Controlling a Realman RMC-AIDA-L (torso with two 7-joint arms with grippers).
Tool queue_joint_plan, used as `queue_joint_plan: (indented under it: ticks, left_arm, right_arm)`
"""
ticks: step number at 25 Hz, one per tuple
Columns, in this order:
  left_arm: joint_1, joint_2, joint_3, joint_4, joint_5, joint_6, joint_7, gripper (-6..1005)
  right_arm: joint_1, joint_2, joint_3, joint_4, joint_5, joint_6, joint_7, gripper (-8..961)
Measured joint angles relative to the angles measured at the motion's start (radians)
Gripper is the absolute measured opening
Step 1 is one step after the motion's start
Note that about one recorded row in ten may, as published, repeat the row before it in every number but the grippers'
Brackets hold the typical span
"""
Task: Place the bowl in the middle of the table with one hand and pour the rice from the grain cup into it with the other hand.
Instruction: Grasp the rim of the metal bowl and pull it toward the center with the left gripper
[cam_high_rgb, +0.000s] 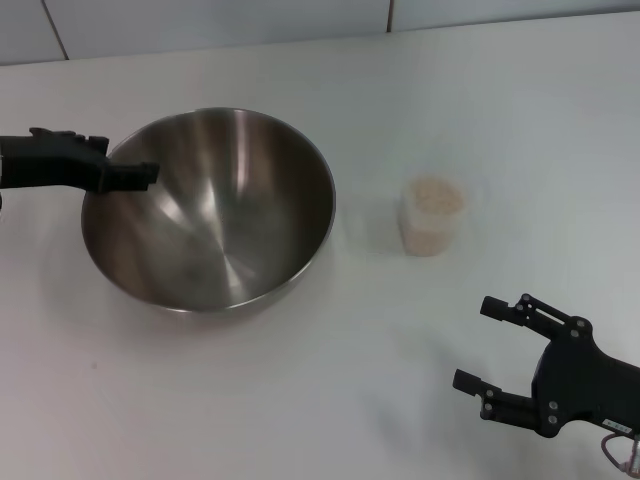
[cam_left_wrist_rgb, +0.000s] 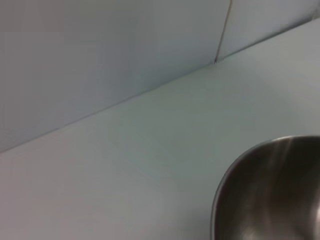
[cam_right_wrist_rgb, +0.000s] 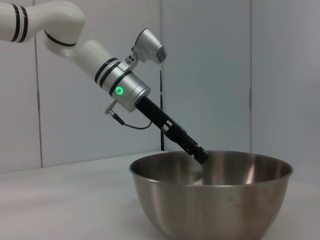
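Note:
The steel bowl (cam_high_rgb: 215, 215) sits on the white table (cam_high_rgb: 300, 400), left of its middle. My left gripper (cam_high_rgb: 125, 175) comes in from the left and is open at the bowl's left rim, one finger reaching inside. The right wrist view shows that arm slanting down into the bowl (cam_right_wrist_rgb: 215, 200). The left wrist view shows only a part of the bowl's rim (cam_left_wrist_rgb: 225, 190). The clear grain cup (cam_high_rgb: 432, 218), full of pale rice (cam_high_rgb: 436, 195), stands upright to the right of the bowl. My right gripper (cam_high_rgb: 472, 342) is open and empty near the front right, well short of the cup.
A wall with panel seams (cam_high_rgb: 390, 15) runs along the table's far edge. Bare table lies between the bowl and the cup and in front of the bowl.

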Motion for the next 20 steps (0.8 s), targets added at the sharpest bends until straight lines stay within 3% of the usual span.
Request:
queue_joint_plan:
  ticks: [20]
  left_arm:
    - [-0.050,0.003,0.003,-0.031,0.088,0.038,-0.061,680]
  right_arm:
    - [0.003,0.000,-0.004,0.000,0.000,0.001,-0.001,834]
